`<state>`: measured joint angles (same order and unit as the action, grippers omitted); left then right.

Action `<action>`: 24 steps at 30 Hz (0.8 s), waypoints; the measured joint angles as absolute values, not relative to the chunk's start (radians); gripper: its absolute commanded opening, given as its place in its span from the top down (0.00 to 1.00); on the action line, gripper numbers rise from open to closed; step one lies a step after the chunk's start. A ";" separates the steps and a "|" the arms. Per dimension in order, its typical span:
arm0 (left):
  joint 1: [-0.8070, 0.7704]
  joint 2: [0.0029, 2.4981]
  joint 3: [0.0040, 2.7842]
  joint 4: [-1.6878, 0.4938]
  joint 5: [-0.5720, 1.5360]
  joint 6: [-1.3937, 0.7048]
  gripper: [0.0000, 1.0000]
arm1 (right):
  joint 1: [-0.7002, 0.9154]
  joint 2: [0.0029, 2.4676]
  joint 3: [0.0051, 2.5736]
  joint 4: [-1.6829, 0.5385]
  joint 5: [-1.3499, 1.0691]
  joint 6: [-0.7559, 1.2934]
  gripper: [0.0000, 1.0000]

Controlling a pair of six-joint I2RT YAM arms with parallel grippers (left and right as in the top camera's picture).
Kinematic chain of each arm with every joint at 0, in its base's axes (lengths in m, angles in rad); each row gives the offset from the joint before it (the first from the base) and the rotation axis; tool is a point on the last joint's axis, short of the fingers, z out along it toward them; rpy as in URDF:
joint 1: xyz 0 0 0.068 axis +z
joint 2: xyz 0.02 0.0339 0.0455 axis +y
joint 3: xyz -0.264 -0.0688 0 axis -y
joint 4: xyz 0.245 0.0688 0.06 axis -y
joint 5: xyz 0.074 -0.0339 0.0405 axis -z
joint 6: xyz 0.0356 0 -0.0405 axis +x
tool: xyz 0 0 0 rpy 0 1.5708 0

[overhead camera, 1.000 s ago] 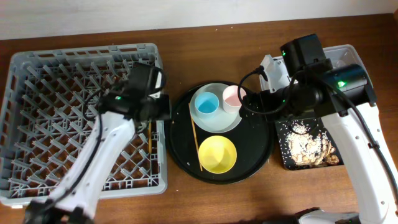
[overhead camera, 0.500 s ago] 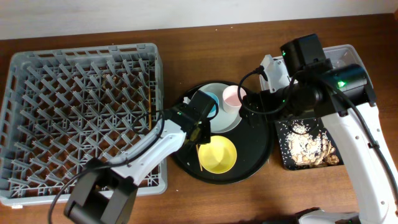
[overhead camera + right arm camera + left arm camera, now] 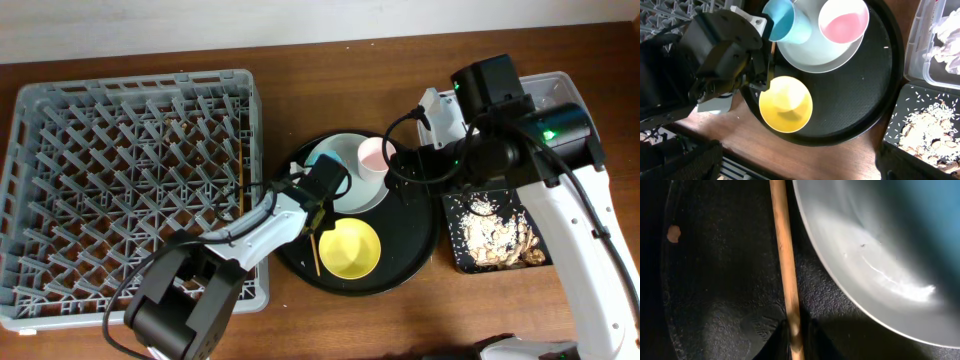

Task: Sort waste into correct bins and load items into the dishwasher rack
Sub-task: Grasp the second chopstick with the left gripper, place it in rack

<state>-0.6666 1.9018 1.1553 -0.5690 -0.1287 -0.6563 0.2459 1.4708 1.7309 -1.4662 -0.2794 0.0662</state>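
Note:
My left gripper (image 3: 318,203) is low over the round black tray (image 3: 410,238), its fingertips (image 3: 796,342) closed on either side of a thin wooden chopstick (image 3: 784,255) that lies beside the pale plate (image 3: 875,265). The blue cup (image 3: 787,22) and pink cup (image 3: 372,155) stand on the plate (image 3: 358,192). The yellow bowl (image 3: 349,247) sits at the tray's front. A second chopstick (image 3: 242,190) lies in the grey dishwasher rack (image 3: 130,190) by its right wall. My right gripper (image 3: 790,172) hangs open and empty above the tray's right side.
The clear tub (image 3: 552,92) at the back right holds white tissue (image 3: 947,37). In front of it the shallow black rectangular tray (image 3: 455,262) holds beige food scraps (image 3: 495,232). A crumb (image 3: 673,233) lies on the round tray.
My left arm has swung from the rack's right edge over to the round black tray and come down on the chopstick there. The right arm has not moved.

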 measured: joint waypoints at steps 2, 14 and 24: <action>-0.667 1.902 1.154 -0.568 -0.133 -0.659 0.97 | 0.246 1.471 1.731 -1.466 -0.279 0.067 0.01; -0.667 1.803 1.189 -0.699 -0.152 -0.629 0.99 | 0.246 1.471 1.731 -1.466 -0.279 0.067 0.01; -0.357 1.508 1.230 -0.805 -0.165 -0.374 1.00 | 0.246 1.471 1.731 -1.466 -0.279 0.066 0.01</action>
<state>-0.3573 1.5082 1.2297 -0.8047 -0.1654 -0.3737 0.2459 1.4708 1.7309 -1.4658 -0.2794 0.0662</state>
